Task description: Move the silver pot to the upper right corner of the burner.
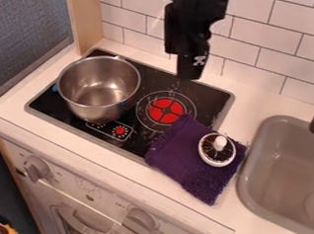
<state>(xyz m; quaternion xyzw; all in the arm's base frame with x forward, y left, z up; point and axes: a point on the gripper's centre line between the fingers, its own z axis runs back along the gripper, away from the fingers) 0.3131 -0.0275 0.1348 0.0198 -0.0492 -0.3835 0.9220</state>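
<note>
While silver pot (pixel 98 90) sits beside burner (pixel 165 110), claw (pixel 190 75) hangs near stovetop's (pixel 212 98) rear; grip unclear.

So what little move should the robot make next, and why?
I'd guess it should shift the gripper toward the picture's left, over the near side of the silver pot's rim. The pot is the thing to be moved, and it sits at the left of the stove top, while the gripper hangs over the back edge, apart from it.
</note>
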